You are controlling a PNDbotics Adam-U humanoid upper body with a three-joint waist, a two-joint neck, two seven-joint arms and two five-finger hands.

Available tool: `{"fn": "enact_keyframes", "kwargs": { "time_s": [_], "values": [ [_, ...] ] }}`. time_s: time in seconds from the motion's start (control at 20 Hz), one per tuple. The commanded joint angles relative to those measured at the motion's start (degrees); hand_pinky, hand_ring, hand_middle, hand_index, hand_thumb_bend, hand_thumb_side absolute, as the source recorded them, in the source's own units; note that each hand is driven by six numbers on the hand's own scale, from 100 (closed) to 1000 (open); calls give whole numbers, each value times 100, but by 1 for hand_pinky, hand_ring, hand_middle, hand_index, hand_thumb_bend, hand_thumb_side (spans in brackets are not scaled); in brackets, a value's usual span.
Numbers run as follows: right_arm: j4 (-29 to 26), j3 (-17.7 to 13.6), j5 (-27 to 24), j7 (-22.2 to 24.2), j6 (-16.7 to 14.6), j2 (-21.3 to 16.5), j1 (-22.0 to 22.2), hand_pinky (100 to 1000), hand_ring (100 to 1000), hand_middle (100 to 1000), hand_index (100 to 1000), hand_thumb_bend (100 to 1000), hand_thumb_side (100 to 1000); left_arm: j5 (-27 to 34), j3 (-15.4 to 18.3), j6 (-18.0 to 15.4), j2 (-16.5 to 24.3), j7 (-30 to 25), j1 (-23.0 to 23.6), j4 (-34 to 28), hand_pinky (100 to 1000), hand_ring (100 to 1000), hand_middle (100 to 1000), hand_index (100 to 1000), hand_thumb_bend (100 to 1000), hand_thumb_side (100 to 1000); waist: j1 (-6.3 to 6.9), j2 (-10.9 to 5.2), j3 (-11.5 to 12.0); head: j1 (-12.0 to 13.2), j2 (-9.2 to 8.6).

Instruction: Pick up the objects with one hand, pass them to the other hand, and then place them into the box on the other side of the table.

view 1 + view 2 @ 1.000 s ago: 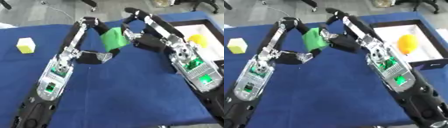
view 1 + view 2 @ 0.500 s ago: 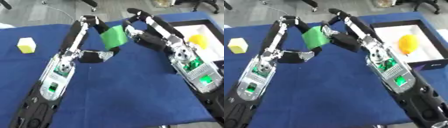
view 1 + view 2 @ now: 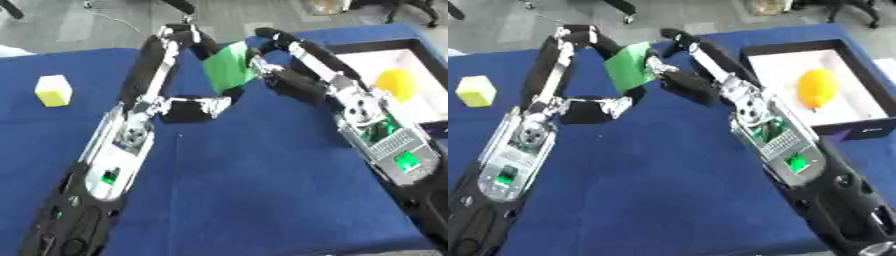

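Near the upper centre of the frame a green block (image 3: pixel 628 66) hangs above the blue table (image 3: pixel 649 190), caught between both hands for the handover. The left hand (image 3: pixel 601 44) curls on it from above-left; the right hand (image 3: pixel 677 80) meets its right edge, though how far those fingers close cannot be told (they are hidden). The box (image 3: pixel 859 127) sits at right, already holding a yellow object (image 3: pixel 815 87). A yellow cube (image 3: pixel 475 91) waits at far left.
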Motion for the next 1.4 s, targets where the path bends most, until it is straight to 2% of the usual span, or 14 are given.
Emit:
{"fn": "enact_keyframes", "kwargs": {
  "time_s": [0.05,0.85,1.4],
  "values": [
    [-30,-21,39,42,2,-99,-72,451,1000,792,1000,100,889,-30,-24,-18,-40,70,-128,-142,730,495,337,575,448,156,-86,-28,4,16,-15],
    [-171,-51,-457,55,-223,-129,-64,426,1000,783,1000,100,892,-106,-122,-71,-123,-56,-244,79,734,498,337,580,449,158,-88,-16,-19,51,-15],
    [-243,-70,-1463,-210,-391,-169,-47,396,1000,769,1000,100,923,-204,-101,-76,-169,-30,-283,306,734,497,334,580,455,157,-86,-11,-44,92,-15]
  ]
}}
